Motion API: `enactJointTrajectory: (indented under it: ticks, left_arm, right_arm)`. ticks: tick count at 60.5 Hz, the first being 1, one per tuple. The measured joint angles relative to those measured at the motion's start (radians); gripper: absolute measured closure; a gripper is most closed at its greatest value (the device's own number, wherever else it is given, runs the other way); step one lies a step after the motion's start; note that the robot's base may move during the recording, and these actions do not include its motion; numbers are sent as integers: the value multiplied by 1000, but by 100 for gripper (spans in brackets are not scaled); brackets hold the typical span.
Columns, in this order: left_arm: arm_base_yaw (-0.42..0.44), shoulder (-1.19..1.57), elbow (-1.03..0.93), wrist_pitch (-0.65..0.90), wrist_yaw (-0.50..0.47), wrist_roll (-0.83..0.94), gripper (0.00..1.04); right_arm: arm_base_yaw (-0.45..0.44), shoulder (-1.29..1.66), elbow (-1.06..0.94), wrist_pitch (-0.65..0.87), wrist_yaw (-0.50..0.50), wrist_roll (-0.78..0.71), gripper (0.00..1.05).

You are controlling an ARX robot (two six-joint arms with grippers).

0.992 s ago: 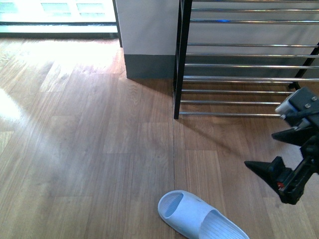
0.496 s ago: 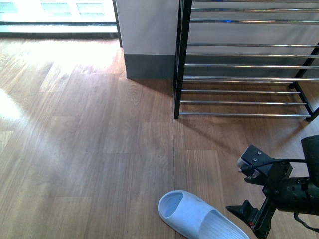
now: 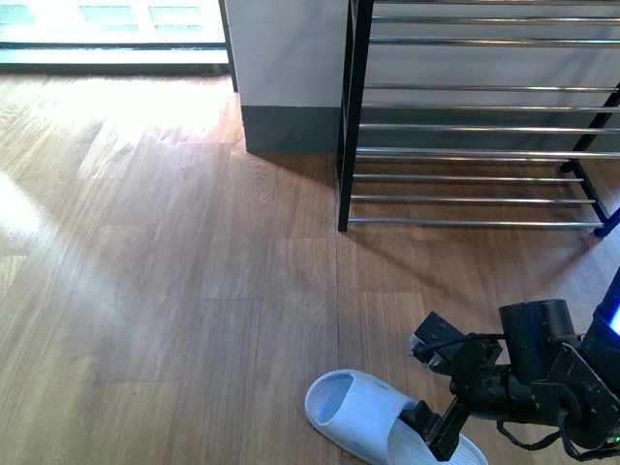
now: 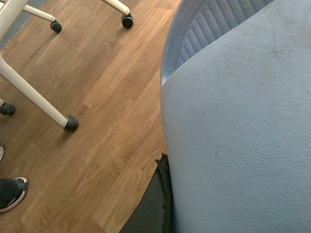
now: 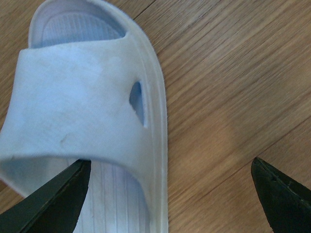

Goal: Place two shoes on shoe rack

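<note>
One light-blue slide [image 3: 356, 412] lies on the wood floor near the bottom of the front view, toe opening toward the far left. My right gripper [image 3: 433, 433] hovers low at its heel end, open. In the right wrist view it [image 5: 170, 177] straddles the slide's [image 5: 87, 111] outer edge, with one finger over the footbed by the strap and the other over bare floor. A second light-blue slide [image 4: 238, 131] fills the left wrist view, with my left gripper shut on it; one dark finger [image 4: 154, 206] presses its side. The shoe rack [image 3: 465, 128] stands at the back right, its visible chrome shelves bare.
A grey-based wall column [image 3: 289, 97] stands just left of the rack. In the left wrist view, white furniture legs on casters [image 4: 71, 124] and a person's black shoe [image 4: 9, 191] are on the floor. Open wood floor [image 3: 165, 291] stretches to the left.
My right arm has swung down and left from beside the rack's lower shelf to the heel end of the slide on the floor. That slide has barely shifted.
</note>
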Motion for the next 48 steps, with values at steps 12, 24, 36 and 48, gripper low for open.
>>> enactJointTrajectory:
  ticks: [12, 24, 36, 48]
  left_arm:
    - [0, 0, 0, 0, 0, 0, 103]
    - [0, 0, 0, 0, 0, 0, 103]
    - [0, 0, 0, 0, 0, 0, 103]
    - [0, 0, 0, 0, 0, 0, 103]
  right_arm:
    - [10, 21, 14, 0, 2, 52, 12]
    - [12, 24, 12, 13, 2, 97, 48]
    - [13, 26, 6, 24, 3, 127, 77]
    - [14, 31, 5, 39, 13, 151, 102]
